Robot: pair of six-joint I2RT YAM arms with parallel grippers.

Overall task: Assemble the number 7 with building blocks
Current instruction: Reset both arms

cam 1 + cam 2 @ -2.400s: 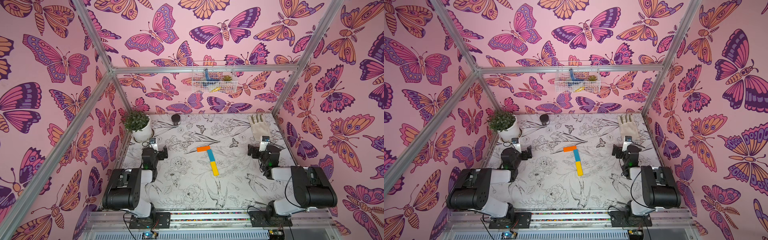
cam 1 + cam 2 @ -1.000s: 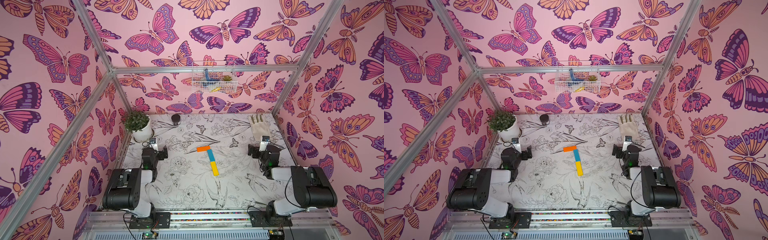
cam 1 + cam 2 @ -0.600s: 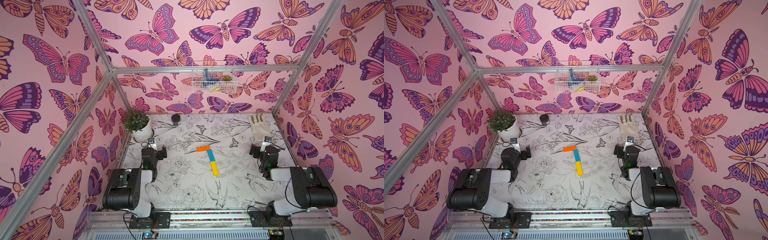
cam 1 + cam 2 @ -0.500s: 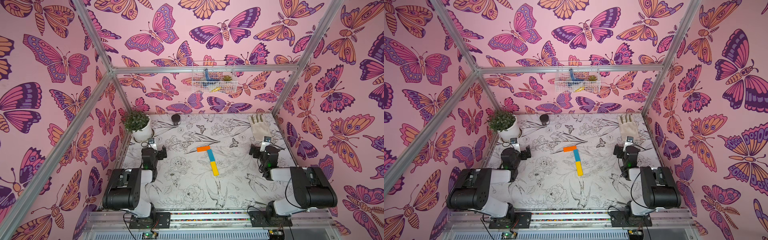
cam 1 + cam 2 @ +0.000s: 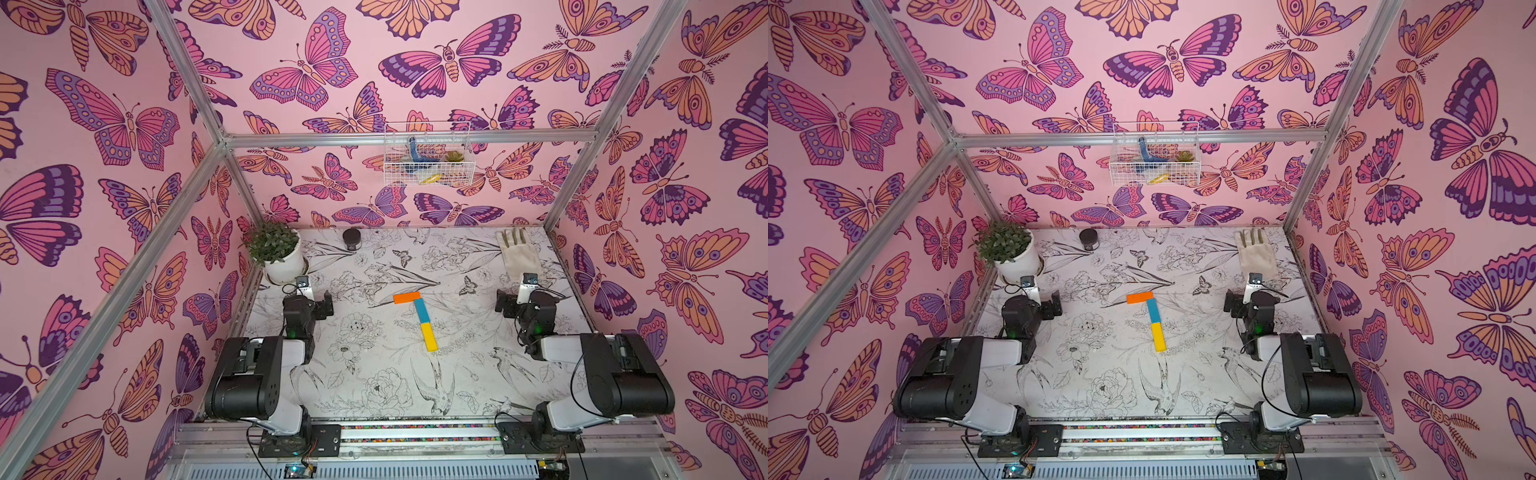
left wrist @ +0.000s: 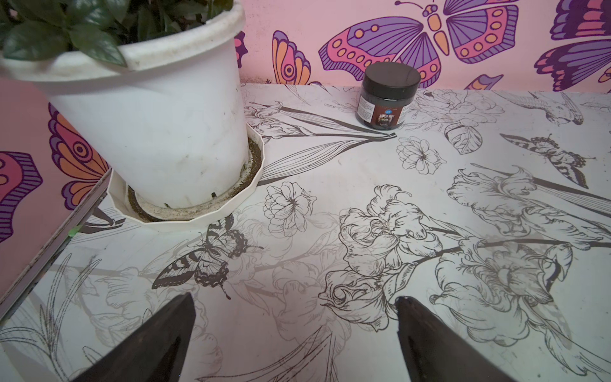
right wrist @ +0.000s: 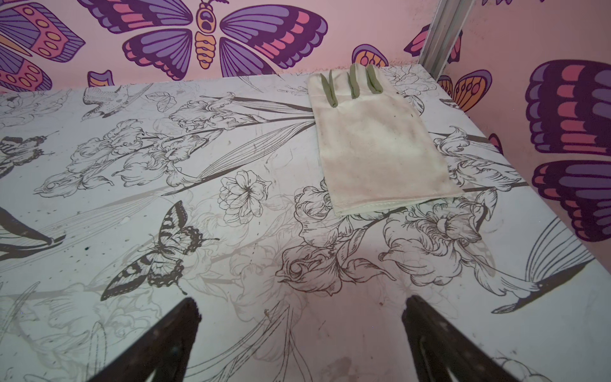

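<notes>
Left wrist view: left gripper (image 6: 294,299) jaws wide, empty; right gripper (image 7: 299,302) same. Btwn the two, well apart from both, the number 7 (image 5: 1153,311) looks done: orange bar (image 5: 407,297) as top stroke, blue bar (image 5: 422,311) + yellow bar (image 5: 429,337) as stem. Risk: bars lie loose, so any inward arm sweep could knock them out of line.

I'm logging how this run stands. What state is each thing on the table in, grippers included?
orange bar, flat, crosswise, touching the blue bar's far end.
blue bar, flat, end to end with the yellow bar.
yellow bar, flat, nearest the robot.
left gripper, open, empty.
right gripper, open, empty.
jar, upright, lid on.
potted plant, upright in its saucer.
glove, lying flat.
</notes>
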